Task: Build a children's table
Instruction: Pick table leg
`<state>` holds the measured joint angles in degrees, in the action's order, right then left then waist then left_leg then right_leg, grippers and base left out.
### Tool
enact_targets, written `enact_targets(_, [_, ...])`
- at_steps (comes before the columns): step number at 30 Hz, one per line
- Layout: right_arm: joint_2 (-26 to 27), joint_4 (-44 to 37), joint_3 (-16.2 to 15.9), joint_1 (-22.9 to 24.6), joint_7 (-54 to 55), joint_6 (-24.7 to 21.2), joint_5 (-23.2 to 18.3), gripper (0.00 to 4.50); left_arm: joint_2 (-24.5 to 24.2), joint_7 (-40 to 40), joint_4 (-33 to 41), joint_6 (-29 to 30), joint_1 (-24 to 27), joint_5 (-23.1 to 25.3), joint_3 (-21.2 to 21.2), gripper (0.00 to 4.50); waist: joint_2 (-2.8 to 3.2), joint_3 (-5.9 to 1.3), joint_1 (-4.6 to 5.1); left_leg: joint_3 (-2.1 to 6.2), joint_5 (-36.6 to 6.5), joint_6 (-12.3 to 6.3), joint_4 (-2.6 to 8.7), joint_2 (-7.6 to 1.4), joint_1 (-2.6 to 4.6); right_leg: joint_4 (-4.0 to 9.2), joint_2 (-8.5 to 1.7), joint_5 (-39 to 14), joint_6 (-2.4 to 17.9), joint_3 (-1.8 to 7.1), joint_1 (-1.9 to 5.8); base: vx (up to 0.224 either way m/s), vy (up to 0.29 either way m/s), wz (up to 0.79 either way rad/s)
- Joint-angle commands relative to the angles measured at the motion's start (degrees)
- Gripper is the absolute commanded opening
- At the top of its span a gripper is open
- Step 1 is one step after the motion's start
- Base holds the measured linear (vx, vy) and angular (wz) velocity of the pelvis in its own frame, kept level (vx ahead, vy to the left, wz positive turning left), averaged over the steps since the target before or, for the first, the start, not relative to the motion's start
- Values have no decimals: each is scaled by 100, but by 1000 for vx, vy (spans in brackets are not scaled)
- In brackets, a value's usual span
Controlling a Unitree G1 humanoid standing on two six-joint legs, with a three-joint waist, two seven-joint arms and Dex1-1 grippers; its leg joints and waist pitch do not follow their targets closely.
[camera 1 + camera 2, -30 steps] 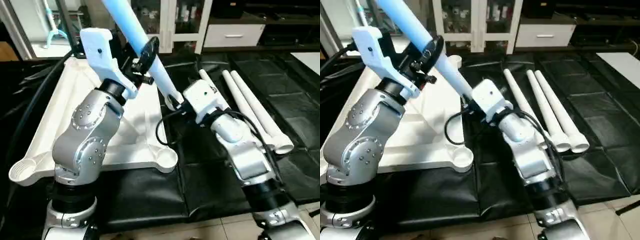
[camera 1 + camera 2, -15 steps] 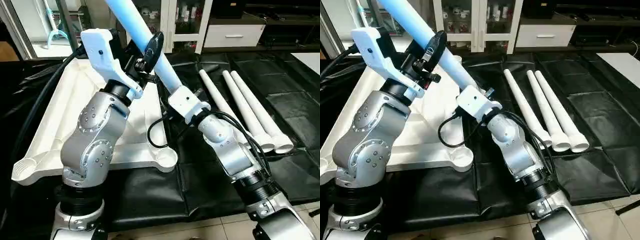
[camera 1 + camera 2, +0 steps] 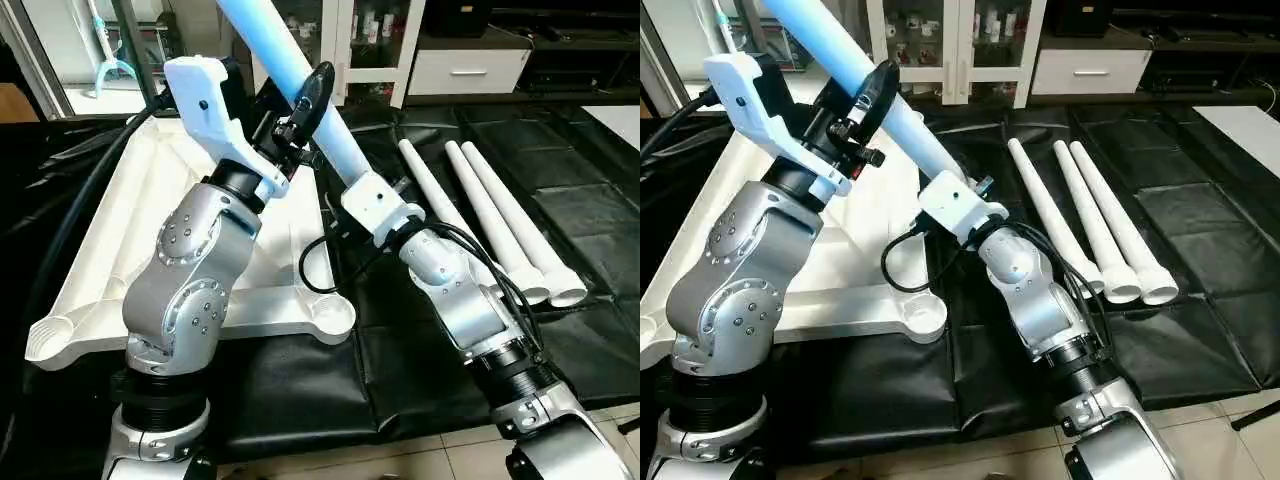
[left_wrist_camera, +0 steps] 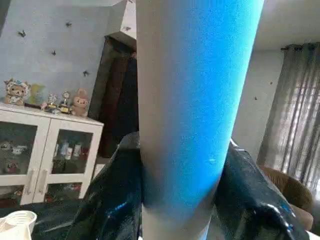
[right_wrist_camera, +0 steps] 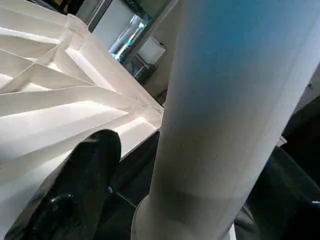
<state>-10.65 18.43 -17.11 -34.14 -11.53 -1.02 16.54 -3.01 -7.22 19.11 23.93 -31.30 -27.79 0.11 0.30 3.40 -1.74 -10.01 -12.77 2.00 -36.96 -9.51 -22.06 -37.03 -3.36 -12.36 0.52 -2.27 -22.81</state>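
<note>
The white tabletop (image 3: 100,240) lies underside up on the left of the black mat, ribs and round corner sockets (image 3: 335,318) showing. One white leg (image 3: 270,40) slants up to the left above it. My left gripper (image 3: 305,88) is shut on this leg partway along, its black fingers (image 4: 115,195) hugging the tube. My right gripper (image 5: 185,200) is at the leg's lower, wider end. It is open, the tube between its fingers with a gap to one finger (image 5: 85,185). Three more legs (image 3: 487,205) lie side by side on the right.
A black mat (image 3: 300,390) covers a table under everything, with pale tiles at its near edge. White cabinets (image 3: 370,40) stand along the back. A black cable (image 3: 60,210) runs along the tabletop's left side.
My right forearm has moved only slightly and kept its gripper around the lower end of the raised leg. The left gripper has kept its hold on the leg.
</note>
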Motion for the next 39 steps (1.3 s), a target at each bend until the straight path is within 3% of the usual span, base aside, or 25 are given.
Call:
enact_targets(1, [-34,58,105,-145,25,56,-7,379,12,-69,129,51,22,-68,-24,167,28,-416,26,105,-267,39,436,-311,102,338,-387,613,1333,287,333,0,0,0])
enact_targets(18, [-9,92,118,-171,-16,153,-10,379,1,-162,138,128,16,-56,-27,167,48,-420,23,110,-240,12,433,-313,104,329,-384,639,1358,281,333,0,0,0])
enact_targets(19, [-9,90,118,-167,-19,154,-8,352,1,-159,138,127,15,-46,-25,167,42,-419,24,108,-261,18,434,-312,104,335,-385,626,1358,282,333,0,0,0])
enact_targets(23, [-15,106,120,-159,-29,161,1,342,-6,-125,102,99,-13,2,-10,167,42,-419,24,109,-269,24,434,-313,102,334,-388,613,1357,283,337,0,0,0])
enact_targets(24, [-16,108,120,-159,-31,163,2,315,-7,-122,99,96,-16,8,-9,167,39,-419,25,107,-261,22,433,-309,99,332,-384,631,1358,283,339,0,0,0])
enact_targets(35, [-11,113,96,-121,-40,157,25,217,-5,-119,95,56,-27,48,-6,166,50,-421,26,110,-269,24,433,-312,104,331,-383,669,1370,281,338,0,0,0])
enact_targets(39, [-2,106,93,-111,-52,150,16,203,2,-121,109,60,-17,64,-5,166,45,-426,26,112,-232,8,431,-312,104,324,-381,704,1370,278,341,0,0,0])
